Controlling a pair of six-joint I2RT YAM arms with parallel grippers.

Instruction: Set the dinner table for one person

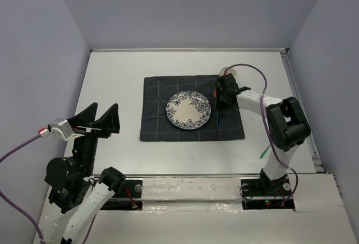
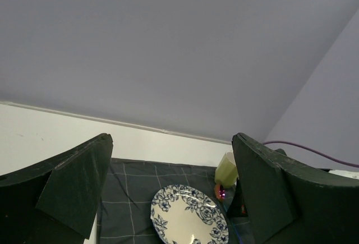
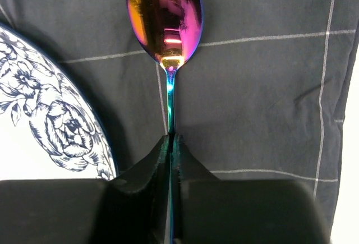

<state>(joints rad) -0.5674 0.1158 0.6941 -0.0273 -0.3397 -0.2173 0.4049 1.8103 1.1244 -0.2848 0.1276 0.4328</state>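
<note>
The white dinner table (image 1: pixel 112 81) carries a dark grey checked placemat (image 1: pixel 154 118) with a blue-flowered plate (image 1: pixel 188 110) on its middle. My right gripper (image 1: pixel 220 102) is low over the mat, just right of the plate. In the right wrist view it (image 3: pixel 171 138) is shut on the thin handle of an iridescent spoon (image 3: pixel 164 17), whose bowl points ahead over the mat beside the plate's rim (image 3: pixel 50 115). My left gripper (image 1: pixel 101 122) is open and empty, raised above the table's left side, and faces the far wall.
A pale green cup (image 2: pixel 226 169) stands at the mat's far right corner, partly hidden behind the right gripper in the top view (image 1: pixel 230 70). A thin green object (image 1: pixel 263 153) lies by the right arm. Purple-grey walls close the table's far and side edges.
</note>
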